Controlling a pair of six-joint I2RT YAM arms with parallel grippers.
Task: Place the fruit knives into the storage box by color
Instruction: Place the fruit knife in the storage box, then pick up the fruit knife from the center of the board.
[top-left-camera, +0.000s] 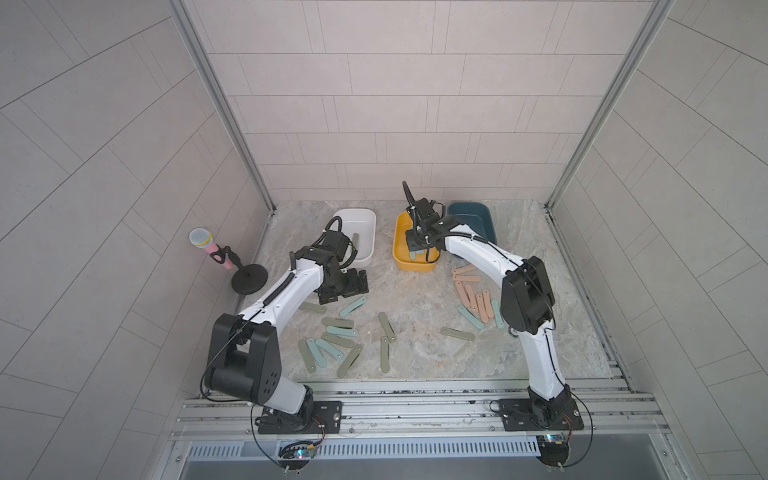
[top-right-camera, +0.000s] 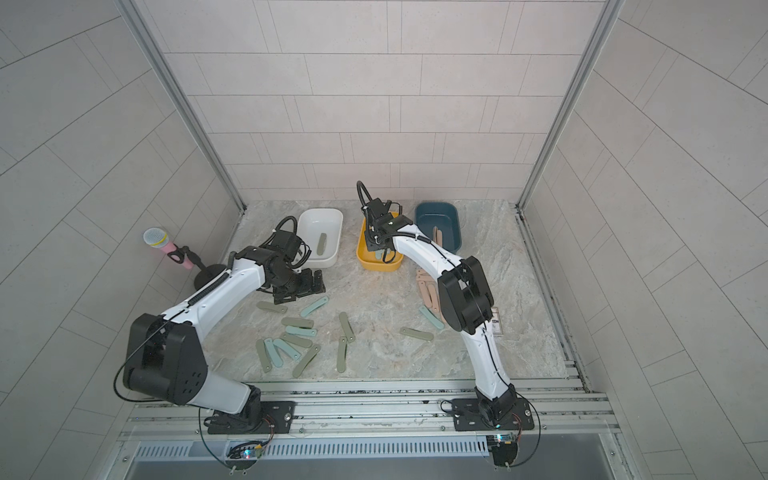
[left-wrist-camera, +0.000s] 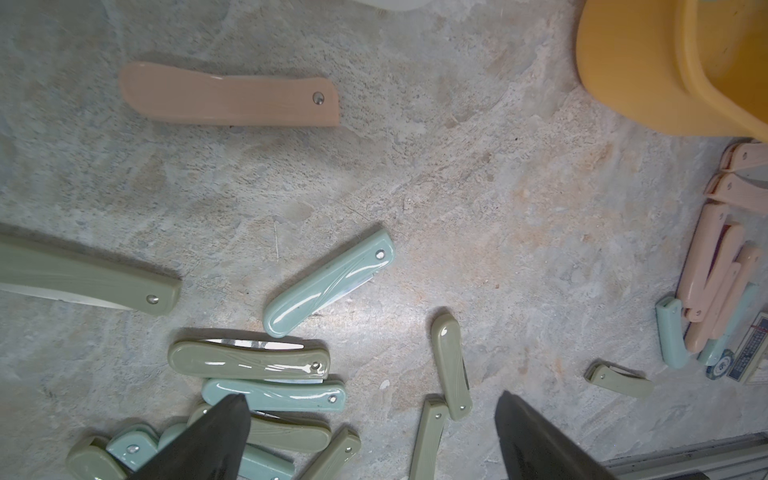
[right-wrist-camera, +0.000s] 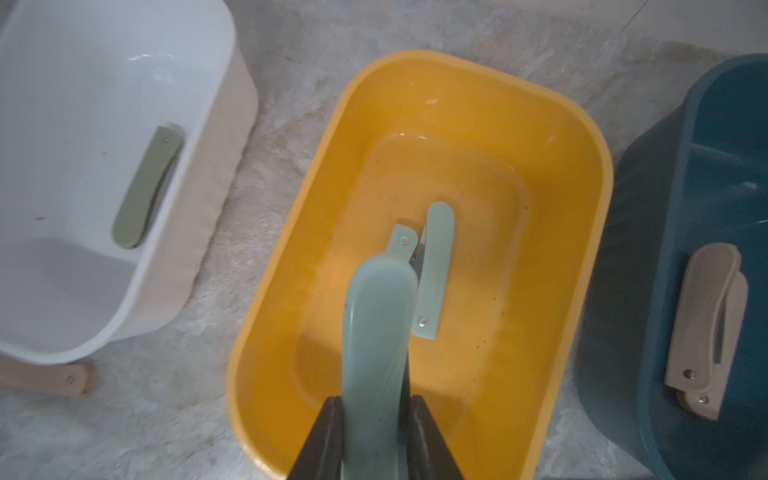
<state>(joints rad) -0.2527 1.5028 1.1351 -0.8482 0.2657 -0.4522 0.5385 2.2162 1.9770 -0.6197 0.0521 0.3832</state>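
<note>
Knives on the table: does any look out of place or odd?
One peach knife lies alone near the white tub, far from the peach pile. An olive knife nearby shows its blade partly out.

This is a robot lab's test cell, not a lived-in room. Pale tile-pattern wall panels (top-left-camera: 395, 104) close three sides between bare aluminium corner posts (top-left-camera: 222, 104). The left arm (top-left-camera: 291, 286) and right arm (top-left-camera: 536, 361) are bolted to slotted aluminium rails (top-left-camera: 415, 409) fronting a marble-look table (top-left-camera: 415, 291), with loose cables (top-left-camera: 255, 436) and a small circuit board (top-left-camera: 299, 453) below.
</note>
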